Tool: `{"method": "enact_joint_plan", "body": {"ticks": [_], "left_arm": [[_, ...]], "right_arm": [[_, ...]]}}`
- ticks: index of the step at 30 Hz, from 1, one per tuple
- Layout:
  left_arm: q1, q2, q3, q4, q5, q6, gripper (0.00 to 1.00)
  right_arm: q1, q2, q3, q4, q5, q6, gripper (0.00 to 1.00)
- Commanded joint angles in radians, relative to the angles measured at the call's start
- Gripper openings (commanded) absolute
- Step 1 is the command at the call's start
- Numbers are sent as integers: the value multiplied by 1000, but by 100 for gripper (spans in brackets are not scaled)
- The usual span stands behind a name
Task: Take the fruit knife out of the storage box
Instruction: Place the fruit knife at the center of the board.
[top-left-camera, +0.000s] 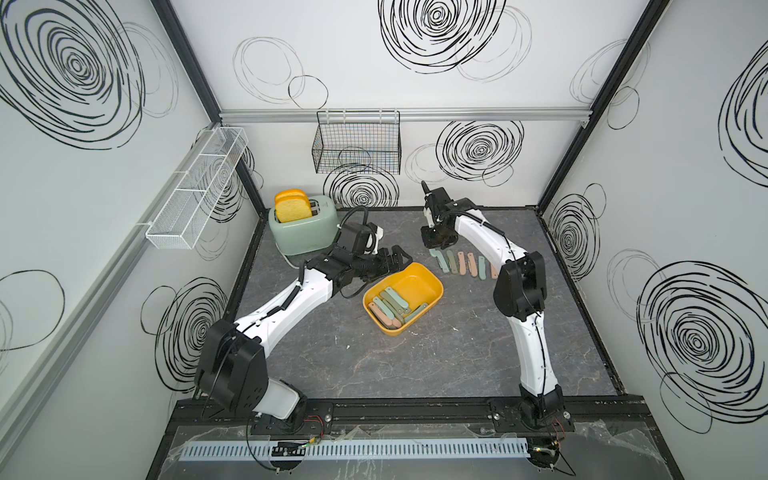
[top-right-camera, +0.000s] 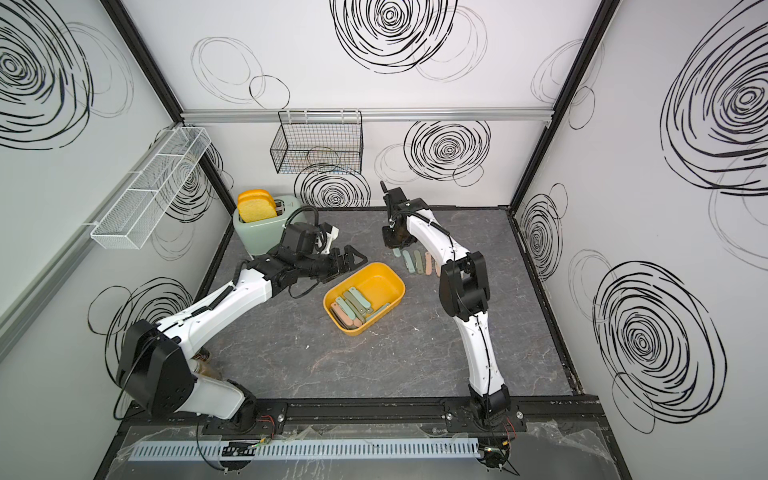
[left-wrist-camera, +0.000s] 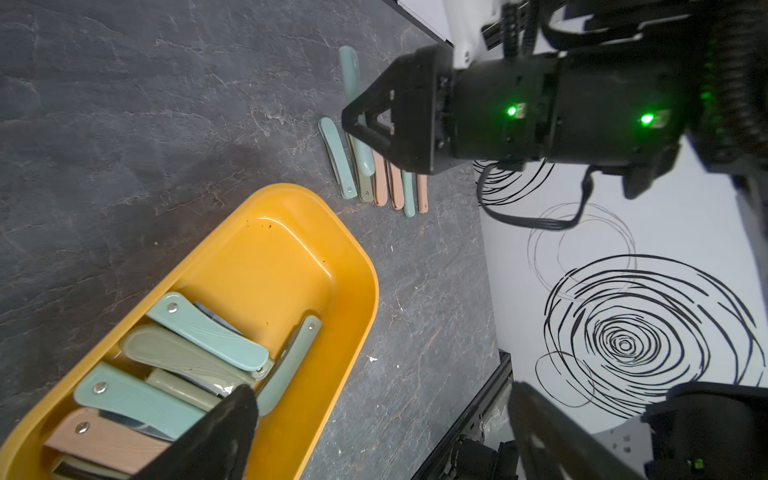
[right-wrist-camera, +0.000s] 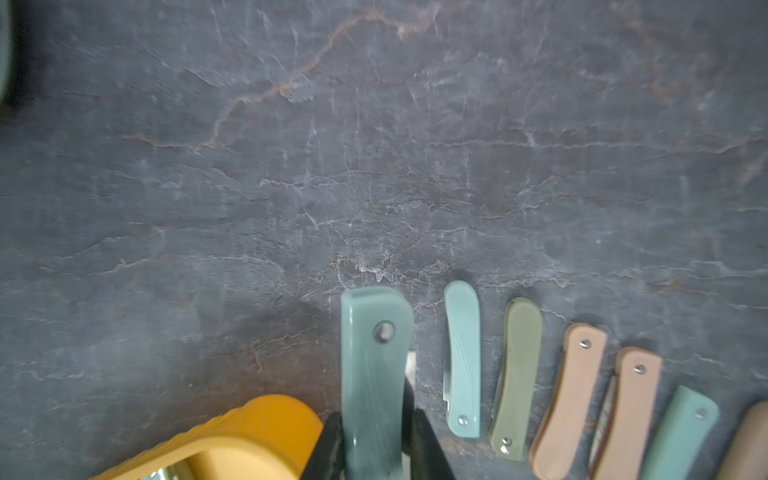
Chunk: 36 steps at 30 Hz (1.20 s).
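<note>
Right wrist: right gripper (right-wrist-camera: 374, 444) pinches fruit knife (right-wrist-camera: 372, 365).

No text, brand or number can be read. The toaster (top-left-camera: 299, 235), near the left end effector (top-left-camera: 402, 259), bears a faint mark on top, too small to make out.

Both top views look steeply down over the whole table (top-left-camera: 415, 365). The wrist views sit close, sharing the storage box (left-wrist-camera: 266, 257).
</note>
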<state>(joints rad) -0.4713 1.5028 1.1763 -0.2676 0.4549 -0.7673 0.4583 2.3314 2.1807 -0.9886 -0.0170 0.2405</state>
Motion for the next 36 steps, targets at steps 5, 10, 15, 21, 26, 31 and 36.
{"method": "enact_joint_plan", "body": {"ticks": [5,10,15,21,26,31,36], "left_arm": [[0,70,89,44,33,18,98],[-2,80,89,46,37,17,98],[-3,79,69,50,39,14,98],[-4,60,53,38,37,19,98],[-4,29,27,22,34,19,98],[0,-22,5,-2,28,23,98],[18,-120,-51,-36,16,38,98]], "right_arm": [[-3,66,10,-7,-28,24,22],[-8,87,-12,6,-11,20,23],[-17,107,-26,8,-4,14,24],[-24,121,-24,-8,23,13,29],[-26,110,-23,-19,22,10,52],[-21,68,-26,-30,29,8,52],[8,-27,-65,-25,34,9,51]]}}
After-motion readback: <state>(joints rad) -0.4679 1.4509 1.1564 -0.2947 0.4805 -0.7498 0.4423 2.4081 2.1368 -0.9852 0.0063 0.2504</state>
